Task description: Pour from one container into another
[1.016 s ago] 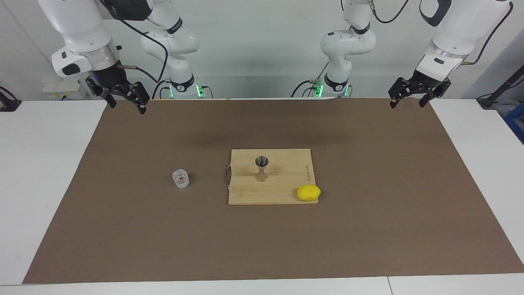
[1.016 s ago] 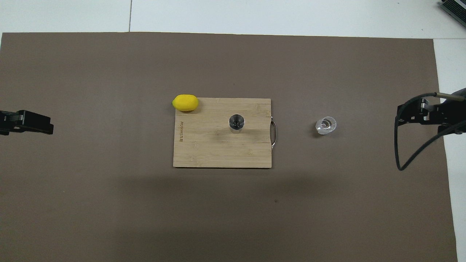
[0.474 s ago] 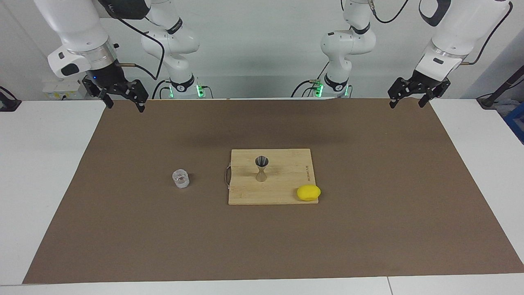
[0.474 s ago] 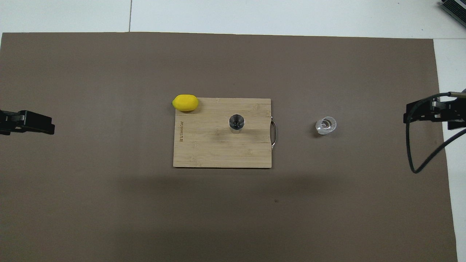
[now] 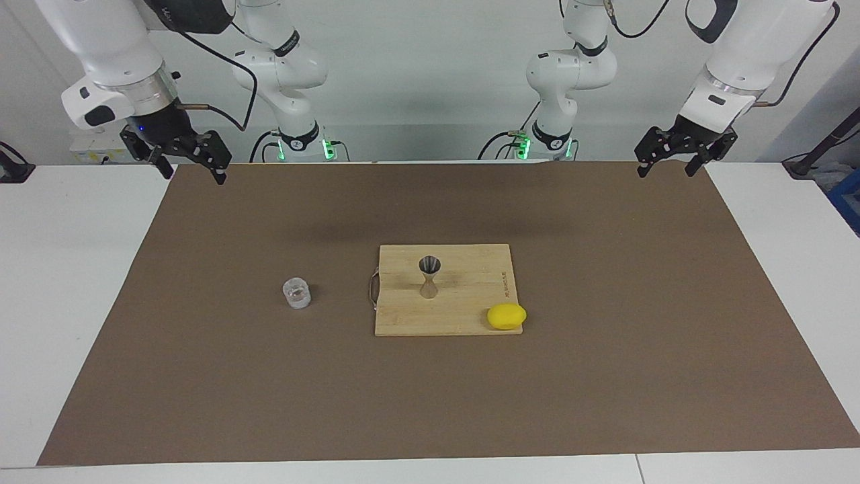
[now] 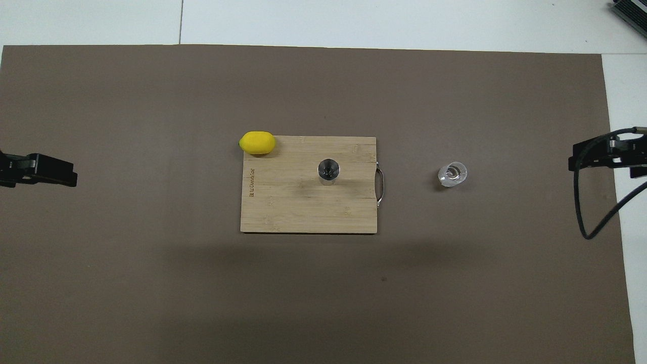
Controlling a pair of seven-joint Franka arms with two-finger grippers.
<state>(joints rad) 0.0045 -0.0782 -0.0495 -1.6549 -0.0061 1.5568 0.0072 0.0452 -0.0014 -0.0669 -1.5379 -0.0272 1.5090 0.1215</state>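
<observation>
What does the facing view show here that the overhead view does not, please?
Only the facing view shows the arms' bases, both open grippers whole, right and left, and the jigger's hourglass waist. Both views look down into the jigger's cup and the glass tumbler. Both show the jigger upright on the cutting board, the lemon at its corner, the tumbler beside it.

The jigger [image 5: 429,275] stands on the board [image 5: 463,316]. The lemon [image 5: 506,316] sits on its corner farthest from the robots. The glass [image 5: 296,294] stands beside the board, toward the right arm's end

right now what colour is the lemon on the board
Bright yellow; the lemon shows best in the overhead view, on the board's corner.
</observation>
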